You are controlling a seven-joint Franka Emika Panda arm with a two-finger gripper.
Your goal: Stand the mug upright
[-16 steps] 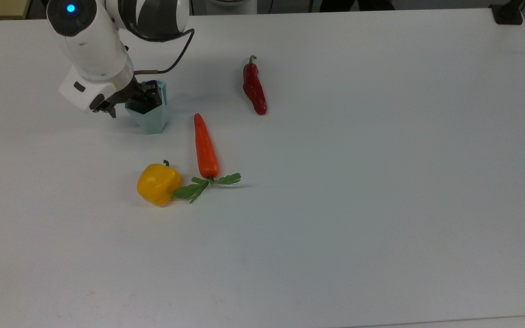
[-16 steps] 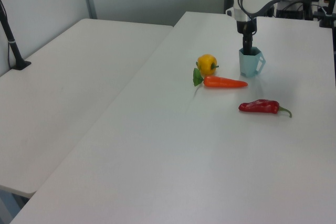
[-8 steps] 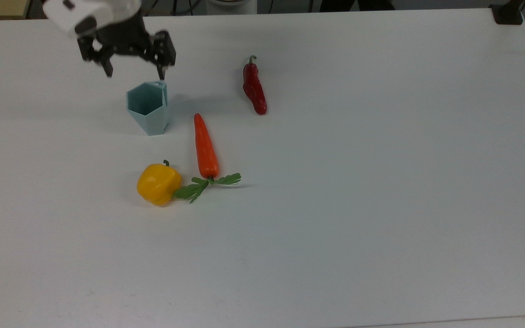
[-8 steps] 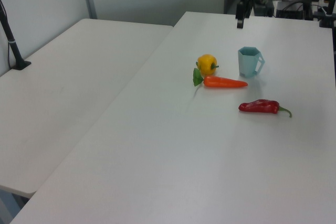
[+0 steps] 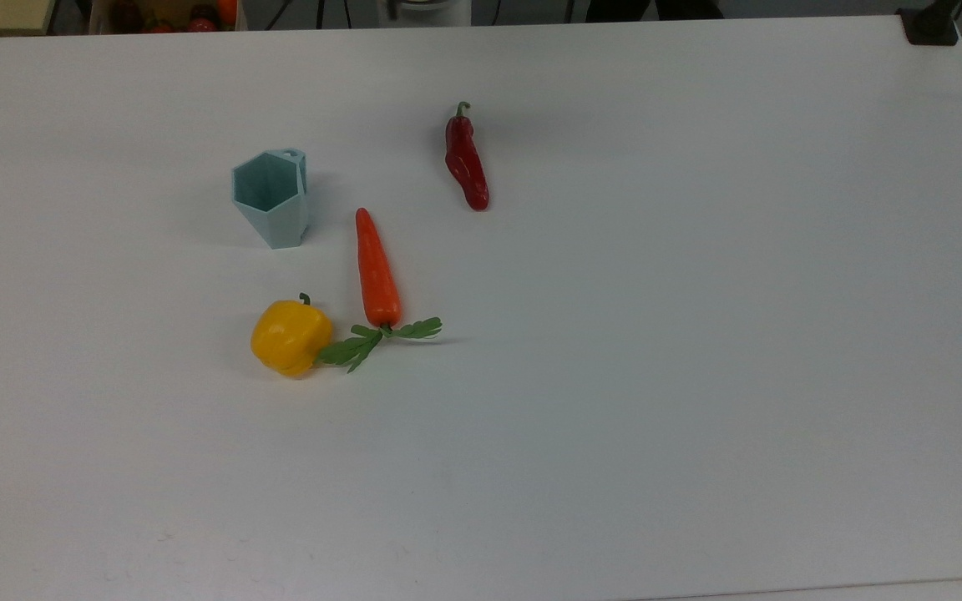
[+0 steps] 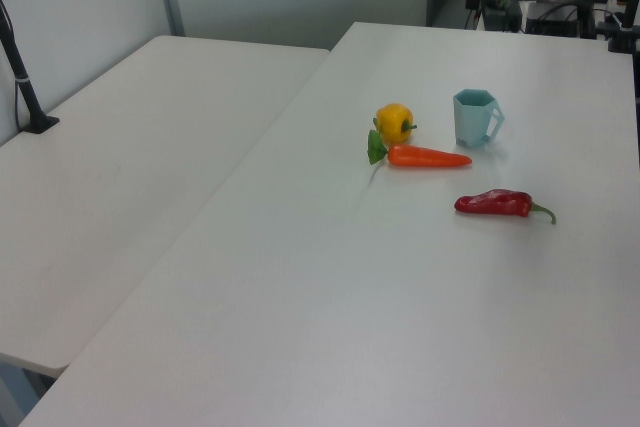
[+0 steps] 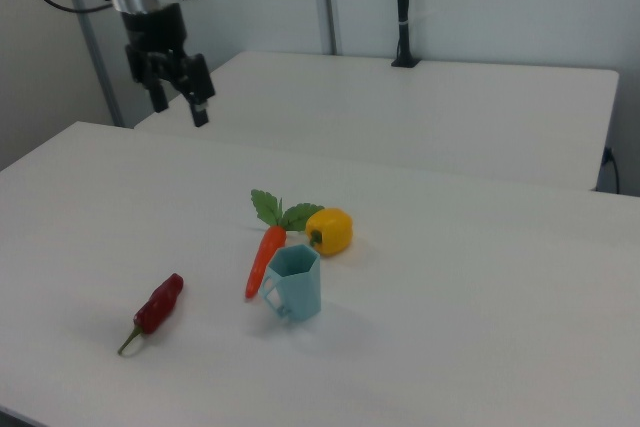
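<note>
Right view: fingers (image 7: 179, 105) spread, high up, well away from upright mug (image 7: 296, 282).

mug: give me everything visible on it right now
The mug is a small pale blue-teal piece with flat facets, a hexagonal rim and a body tapering to a narrower base; it looks like matte plastic. A flat loop handle sticks out from one side, at the left view's right. It stands upright on the white table, mouth up and seemingly empty. Nothing touches it: the carrot and yellow pepper lie close by but apart, and the claw hangs open, well away and high above the table.
</note>
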